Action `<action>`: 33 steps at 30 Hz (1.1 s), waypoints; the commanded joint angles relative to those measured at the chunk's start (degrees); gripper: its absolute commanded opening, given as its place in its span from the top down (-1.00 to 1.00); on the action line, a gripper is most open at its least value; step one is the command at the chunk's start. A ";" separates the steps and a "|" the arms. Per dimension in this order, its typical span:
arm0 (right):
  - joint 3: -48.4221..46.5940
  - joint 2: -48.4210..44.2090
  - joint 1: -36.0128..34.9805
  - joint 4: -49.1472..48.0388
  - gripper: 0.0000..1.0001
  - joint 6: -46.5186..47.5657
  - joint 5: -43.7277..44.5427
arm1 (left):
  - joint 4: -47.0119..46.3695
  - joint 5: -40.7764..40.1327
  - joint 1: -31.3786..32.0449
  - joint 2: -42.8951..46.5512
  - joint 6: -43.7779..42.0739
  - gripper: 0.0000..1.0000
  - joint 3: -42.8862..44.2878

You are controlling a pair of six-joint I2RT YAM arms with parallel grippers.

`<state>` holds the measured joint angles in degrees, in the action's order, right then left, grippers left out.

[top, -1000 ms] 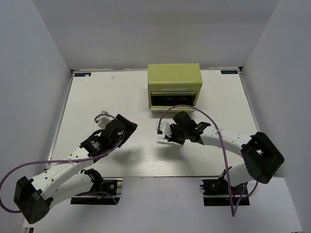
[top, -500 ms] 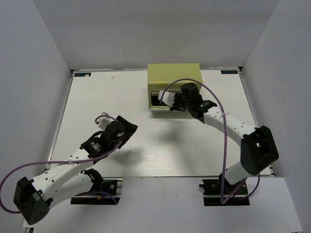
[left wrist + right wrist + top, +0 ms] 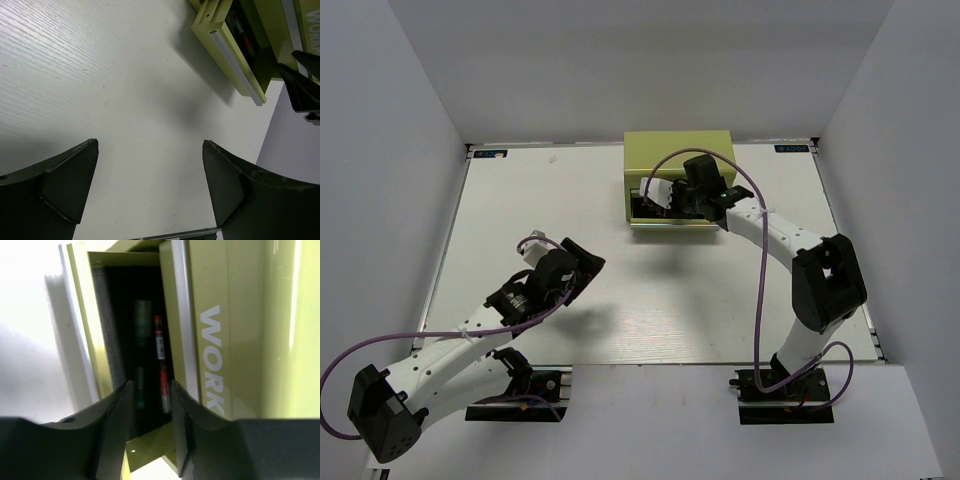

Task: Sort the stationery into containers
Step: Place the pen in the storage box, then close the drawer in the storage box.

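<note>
Dark pens (image 3: 142, 320) dim inside drawer (image 3: 97, 340)

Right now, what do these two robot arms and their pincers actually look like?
The left arm and right arm have white tube-like segments joined by chunky black joints, on black base plates. A loose purple cable loops along each. The left gripper and right gripper have two plain matte black fingers, broad and slightly curved.

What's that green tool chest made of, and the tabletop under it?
The tool chest looks like painted sheet metal: olive, semi-gloss, crisp folded edges, light streaks. The tabletop seems white wood-grain laminate or painted wood, matte: fine parallel grain lines.
</note>
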<state>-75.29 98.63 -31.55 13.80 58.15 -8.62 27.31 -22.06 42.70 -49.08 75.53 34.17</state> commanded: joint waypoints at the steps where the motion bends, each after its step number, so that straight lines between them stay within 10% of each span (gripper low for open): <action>1: -3.37 -1.16 1.14 5.07 0.33 -2.07 -4.64 | -0.77 0.53 -0.25 -0.05 -0.73 -0.90 -0.34; 4: -5.13 -0.98 1.58 9.30 0.96 -1.55 -14.10 | -1.38 0.53 -0.25 -0.05 -0.73 -0.90 -0.34; 12: -7.68 4.27 1.84 30.48 1.00 12.78 -25.31 | -1.38 1.06 -0.25 -1.11 -1.26 -0.90 0.28; 33: 1.19 11.32 1.67 -15.62 1.00 -3.22 10.99 | -2.44 1.06 -0.25 -4.00 -2.31 -0.90 1.33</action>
<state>-74.48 109.60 -30.28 9.58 55.42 -4.25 26.06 -21.10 42.70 -52.45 74.28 34.20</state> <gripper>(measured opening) 0.014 0.944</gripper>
